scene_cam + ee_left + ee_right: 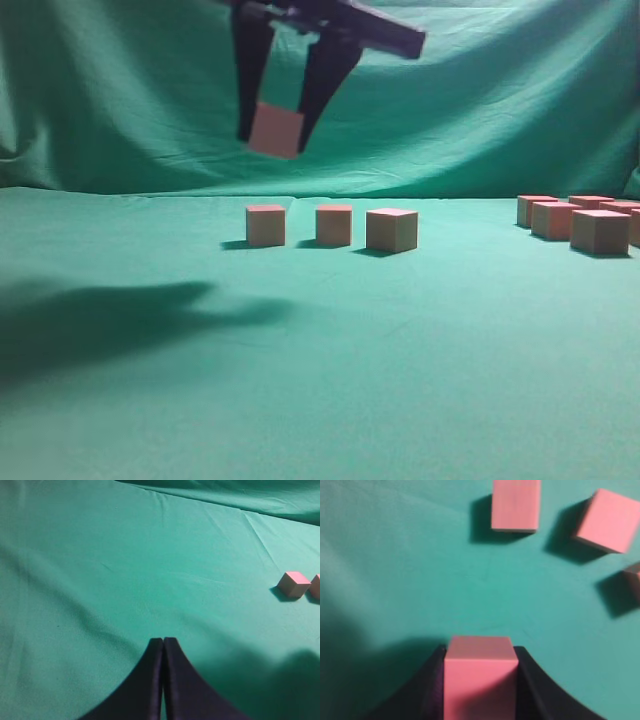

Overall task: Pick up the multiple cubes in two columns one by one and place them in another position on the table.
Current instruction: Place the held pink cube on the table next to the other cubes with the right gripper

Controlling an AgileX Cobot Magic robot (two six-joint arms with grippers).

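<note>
Right gripper (280, 135): raised well above the table (320, 400), reaching across to the left of centre in the exterior view. Its two dark fingers (250, 80) clamp one pink cube (276, 130) between their tips. The held cube hangs clear of the cloth, tilted slightly. The right wrist view confirms the grip: the cube (479, 677) sits squarely between the fingers (532, 690), touching both inner faces.

Left gripper (163, 645): closed, fingers pressed together with nothing between them. It hovers over bare green cloth (125, 570).

Cubes on the table, centre group: three stand in a row, below and to the right of the held cube. The left cube (266, 225), middle cube (334, 225) and right cube (392, 230) are near one another but apart, each upright on the cloth. The right one is turned at a slight angle. The right wrist view shows the same three from above, along its upper and right edges.

Cubes on the table, right group: a cluster (585, 220) sits at the far right edge of the exterior view, well apart from the row. At least five are visible, close together, partly overlapping and cut by the frame edge. Exact count cannot be told.

Green backdrop (500, 100): draped behind the table.
</note>
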